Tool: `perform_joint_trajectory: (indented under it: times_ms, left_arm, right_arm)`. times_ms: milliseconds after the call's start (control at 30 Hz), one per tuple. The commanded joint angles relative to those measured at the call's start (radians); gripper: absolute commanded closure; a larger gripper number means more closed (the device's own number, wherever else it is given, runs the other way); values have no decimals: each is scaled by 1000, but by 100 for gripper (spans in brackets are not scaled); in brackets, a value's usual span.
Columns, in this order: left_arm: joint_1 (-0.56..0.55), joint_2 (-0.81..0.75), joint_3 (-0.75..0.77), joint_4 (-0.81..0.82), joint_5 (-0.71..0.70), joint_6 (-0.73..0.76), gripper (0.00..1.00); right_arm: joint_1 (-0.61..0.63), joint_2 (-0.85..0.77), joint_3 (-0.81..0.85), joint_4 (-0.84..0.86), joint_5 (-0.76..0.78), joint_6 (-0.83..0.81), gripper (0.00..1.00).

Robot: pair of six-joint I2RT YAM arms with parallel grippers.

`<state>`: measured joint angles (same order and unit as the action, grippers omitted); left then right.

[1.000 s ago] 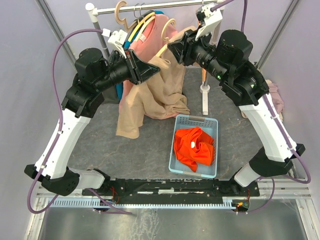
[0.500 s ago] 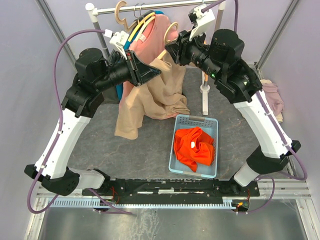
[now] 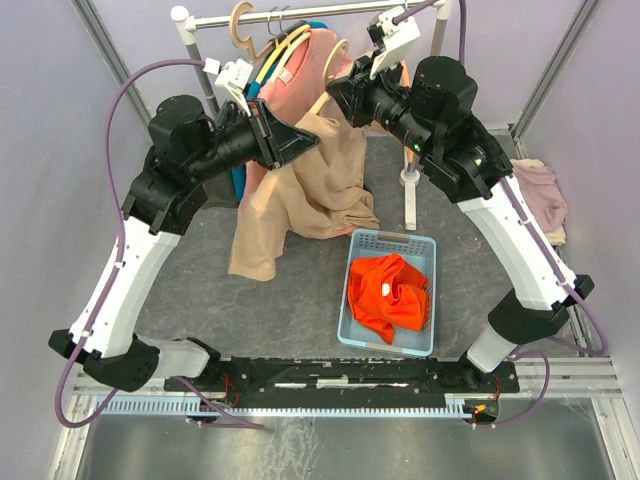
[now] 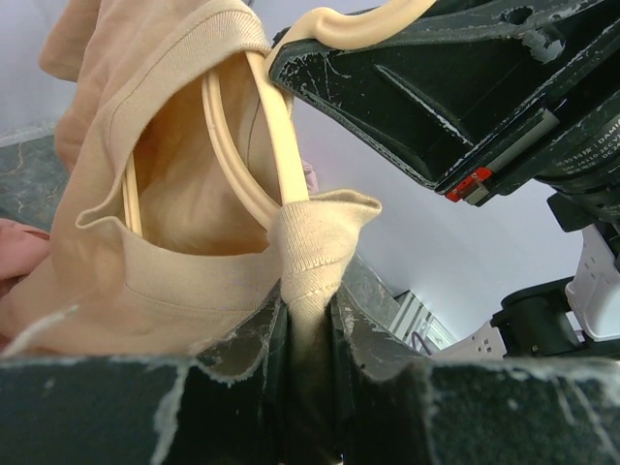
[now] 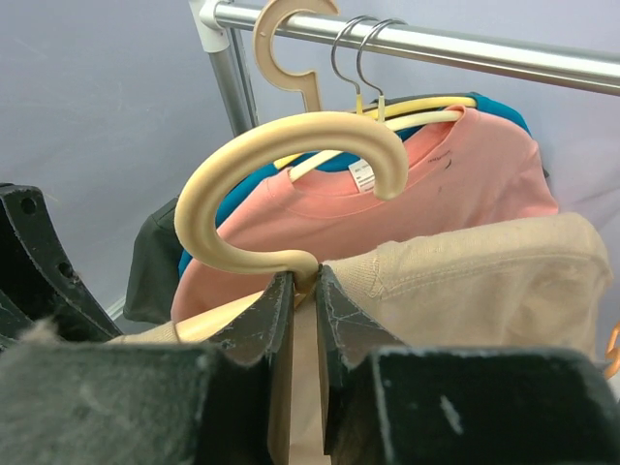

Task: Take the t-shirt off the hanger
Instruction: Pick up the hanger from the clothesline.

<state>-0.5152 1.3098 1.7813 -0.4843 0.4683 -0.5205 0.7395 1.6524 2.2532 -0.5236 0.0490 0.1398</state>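
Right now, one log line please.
left tool: shut on tan t-shirt | right tool: shut on hanger neck | hanger: off rail | tan t-shirt: on hanger

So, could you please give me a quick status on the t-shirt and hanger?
Left tool pinching beige t-shirt. Right tool clamped on hanger neck, hook off the rail. T-shirt not yet off. Pink shirt close behind.

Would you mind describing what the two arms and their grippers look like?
The left arm and right arm have white links and bulky black joint housings, and a purple cable loops along each. A white camera block sits at each wrist. The left gripper and right gripper are black and wedge-shaped, with fingers scuffed whitish.
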Motion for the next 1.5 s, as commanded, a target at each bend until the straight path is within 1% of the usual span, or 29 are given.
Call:
perform_joint_trajectory:
  times_ms: [0,167,300,433,533,600,767,1000,1267,1467]
  left_arm:
    - [-12,-49,59,71,55,-31,97]
    - [-10,-46,66,39,46,-32,97]
    - [-10,-56,60,15,16,-29,89]
    - [-10,-65,55,1,-12,-27,70]
    - [-11,-72,54,-20,-33,-22,59]
    - [-11,-82,47,-38,-45,-15,54]
    - [-10,-131,8,-76,-79,-10,52]
    - [-10,-195,-56,-100,-92,-32,51]
    - [-10,-187,-64,-76,-26,-64,52]
    - [-11,-195,-62,-65,-8,-65,52]
  right_arm:
    - [0,9,20,111,-3,-13,87]
    - [0,5,4,149,19,-18,94]
    - [0,6,9,158,33,-19,96]
    - [1,12,22,149,38,-15,97]
    - [0,18,35,135,44,-9,98]
    - [0,20,40,126,53,-5,98]
    - [-3,26,44,110,71,-4,99]
    - [-5,44,68,97,84,9,99]
    - [-5,74,119,91,114,56,99]
    - [-4,126,180,84,122,85,99]
